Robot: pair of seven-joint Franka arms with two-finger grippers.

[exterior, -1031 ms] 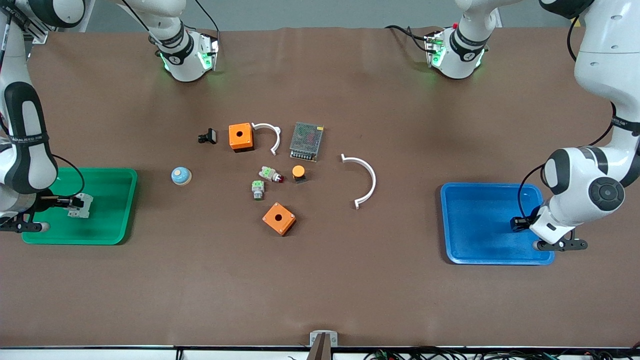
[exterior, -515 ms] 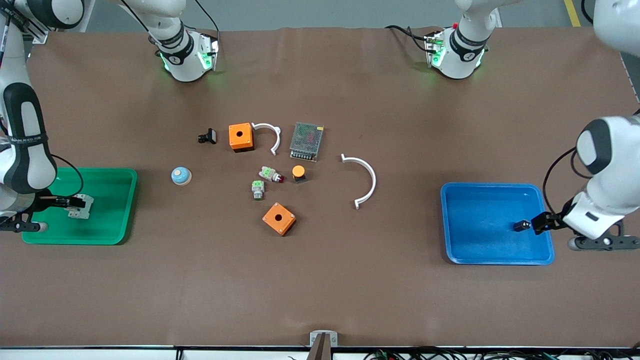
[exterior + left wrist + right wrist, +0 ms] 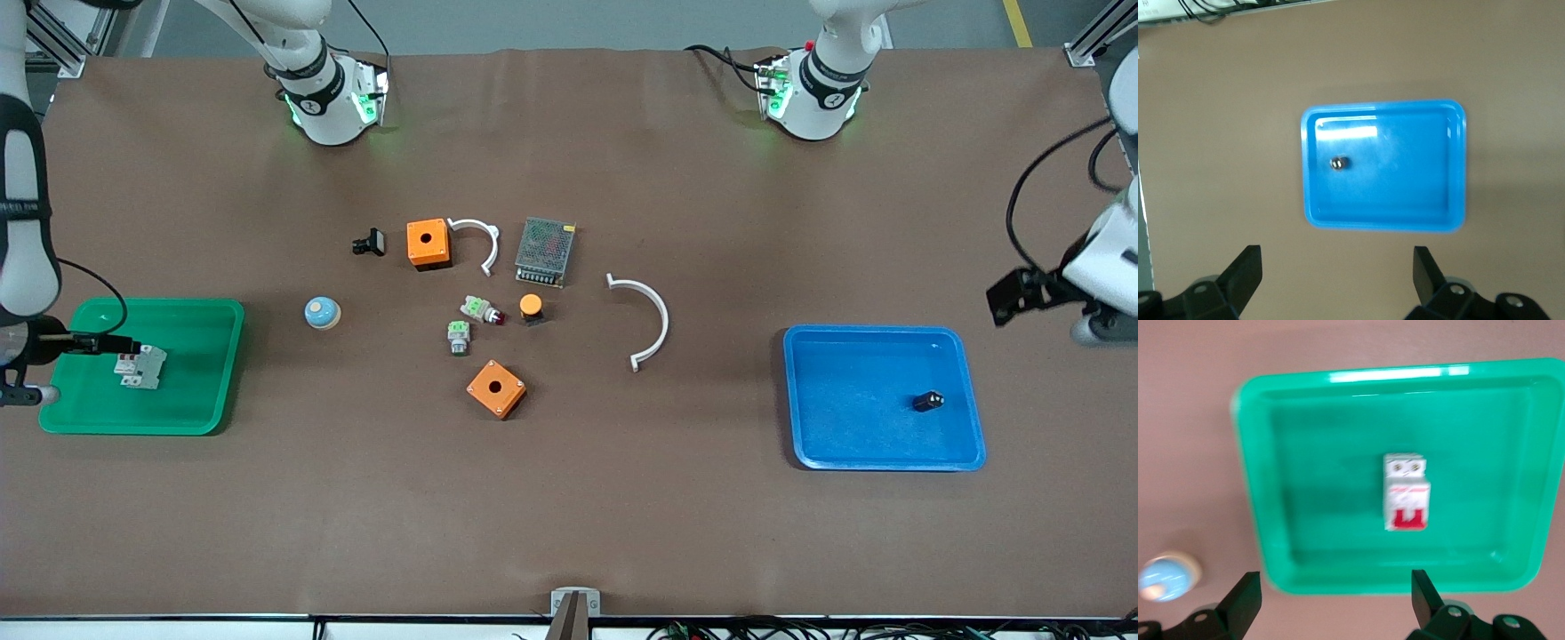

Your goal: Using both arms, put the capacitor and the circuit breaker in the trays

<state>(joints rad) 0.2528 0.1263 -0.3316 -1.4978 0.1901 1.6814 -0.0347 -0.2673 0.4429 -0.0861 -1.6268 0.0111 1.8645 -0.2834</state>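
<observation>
The capacitor [image 3: 927, 402], a tiny black cylinder, lies alone in the blue tray [image 3: 880, 331]; the left wrist view shows the capacitor [image 3: 1339, 163] in that tray [image 3: 1405, 193]. My left gripper [image 3: 1009, 296] is open and empty, raised over bare table beside the tray; it also shows in its wrist view [image 3: 1337, 260]. The light-grey circuit breaker [image 3: 140, 367] with red levers lies in the green tray [image 3: 160, 304], and shows in the right wrist view [image 3: 1406, 491]. My right gripper [image 3: 98, 342] is open and empty, raised over that tray's region; it also shows in its wrist view [image 3: 1336, 583].
Mid-table lie two orange boxes [image 3: 428, 243] [image 3: 496, 388], two white arcs [image 3: 653, 318] [image 3: 480, 240], a mesh-topped unit [image 3: 545, 252], an orange-capped button [image 3: 531, 307], two green-topped grey parts [image 3: 459, 336] [image 3: 481, 309], a black clip [image 3: 369, 242] and a blue-domed button [image 3: 321, 312].
The left gripper let go of the capacitor in the blue tray and rose away from it. The right gripper opened off the circuit breaker and lifted; the breaker stays in the green tray.
</observation>
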